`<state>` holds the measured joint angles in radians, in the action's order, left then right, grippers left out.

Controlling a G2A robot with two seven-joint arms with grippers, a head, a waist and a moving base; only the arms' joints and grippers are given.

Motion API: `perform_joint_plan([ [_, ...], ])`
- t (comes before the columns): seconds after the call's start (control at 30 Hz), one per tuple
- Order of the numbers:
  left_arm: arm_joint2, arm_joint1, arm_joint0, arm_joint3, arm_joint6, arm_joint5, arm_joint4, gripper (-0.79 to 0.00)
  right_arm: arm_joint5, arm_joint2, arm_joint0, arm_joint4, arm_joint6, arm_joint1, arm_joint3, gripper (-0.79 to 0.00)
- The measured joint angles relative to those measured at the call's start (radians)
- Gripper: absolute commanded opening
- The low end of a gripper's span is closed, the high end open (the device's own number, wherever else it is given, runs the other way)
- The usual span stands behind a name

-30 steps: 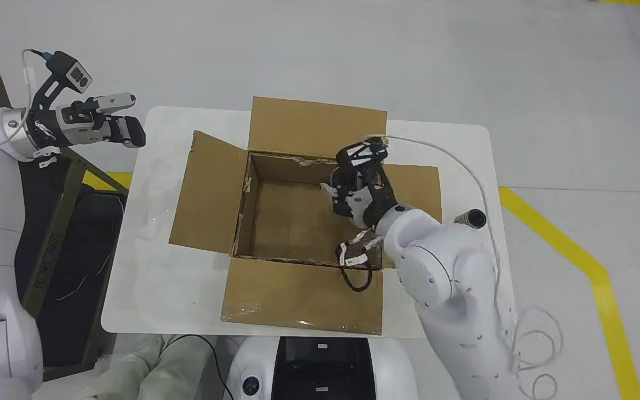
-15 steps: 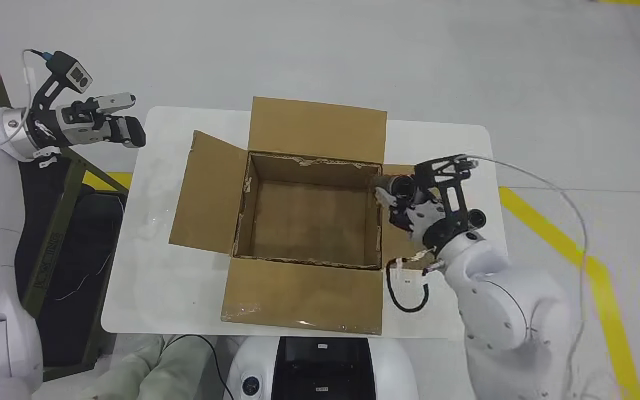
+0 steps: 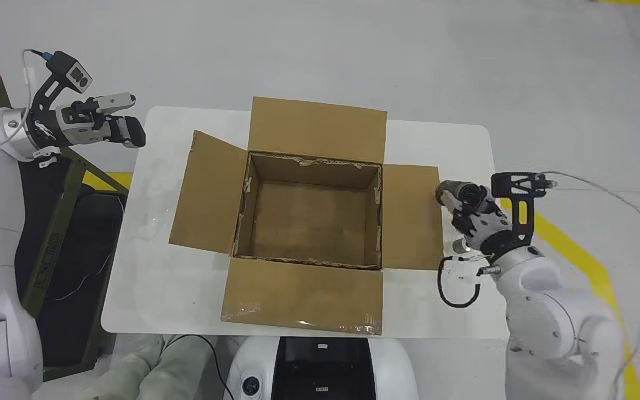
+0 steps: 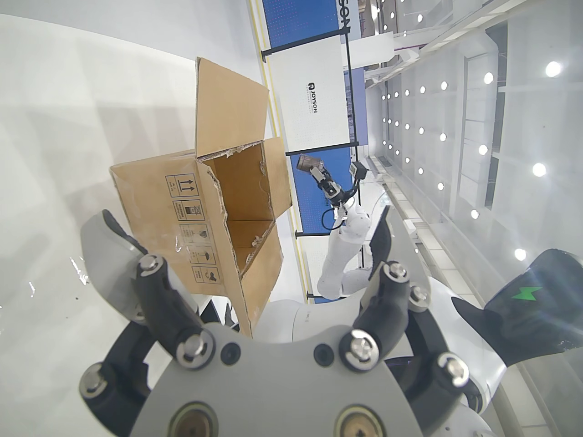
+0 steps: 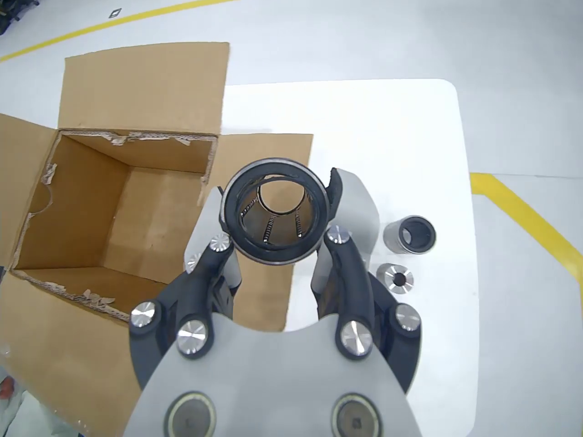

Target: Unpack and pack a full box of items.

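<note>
matt brown cardboard box (image 3: 318,128) with rough torn rims, metal bearing sleeve (image 5: 273,234) with matt black end ring, smooth white table (image 3: 460,150)

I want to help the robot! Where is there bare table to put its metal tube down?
Bare white table lies beyond the open cardboard box's right flap, toward the far corner. Crowded beside two small metal sleeves.

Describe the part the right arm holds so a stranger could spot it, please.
Find the cardboard box on the white table. Past its flap, the right arm's jaws hold a hollow metal cylinder. Unlike two metal parts nearby, it is lifted.
</note>
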<state>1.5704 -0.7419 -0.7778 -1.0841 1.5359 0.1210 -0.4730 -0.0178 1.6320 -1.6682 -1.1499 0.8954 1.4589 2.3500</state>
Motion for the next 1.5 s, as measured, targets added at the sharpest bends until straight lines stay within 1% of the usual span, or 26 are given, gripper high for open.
perform_joint_plan([
  [0.13,0.000,0.000,0.000,0.000,0.000,0.000,0.000,0.000,0.003,0.061,-0.043,0.045,-0.021,-0.005,0.000,-0.785],
  [0.23,0.000,0.000,0.000,0.000,0.000,0.000,0.000,0.000,0.008,0.090,-0.071,0.065,-0.011,-0.009,0.000,-0.785],
  [0.4,0.000,0.000,0.000,0.000,0.000,0.000,0.000,0.000,0.002,0.102,-0.108,0.070,0.011,-0.015,0.000,-0.785],
  [0.5,0.000,0.000,0.000,0.000,0.000,0.000,0.000,0.000,-0.016,0.102,-0.132,0.044,0.024,-0.018,0.000,-0.785],
  [0.7,0.000,0.000,0.000,0.000,0.000,0.000,0.000,0.000,-0.061,0.083,-0.176,-0.008,0.022,-0.021,0.000,-0.785],
  [0.87,0.000,0.000,0.000,0.000,0.000,0.000,0.000,0.000,-0.083,0.026,-0.217,-0.080,0.029,-0.023,0.000,-0.785],
  [1.0,0.000,0.000,0.000,0.000,0.000,0.000,0.000,0.000,-0.092,-0.012,-0.243,-0.122,0.005,-0.025,-0.011,-0.785],
  [1.2,0.000,0.000,0.000,0.000,0.000,0.000,0.000,0.000,-0.091,-0.045,-0.270,-0.179,-0.045,-0.028,-0.061,-0.785],
  [1.5,0.000,0.000,0.000,0.000,0.000,0.000,0.000,0.000,-0.118,-0.059,-0.268,-0.234,-0.112,-0.032,-0.166,-0.785],
])
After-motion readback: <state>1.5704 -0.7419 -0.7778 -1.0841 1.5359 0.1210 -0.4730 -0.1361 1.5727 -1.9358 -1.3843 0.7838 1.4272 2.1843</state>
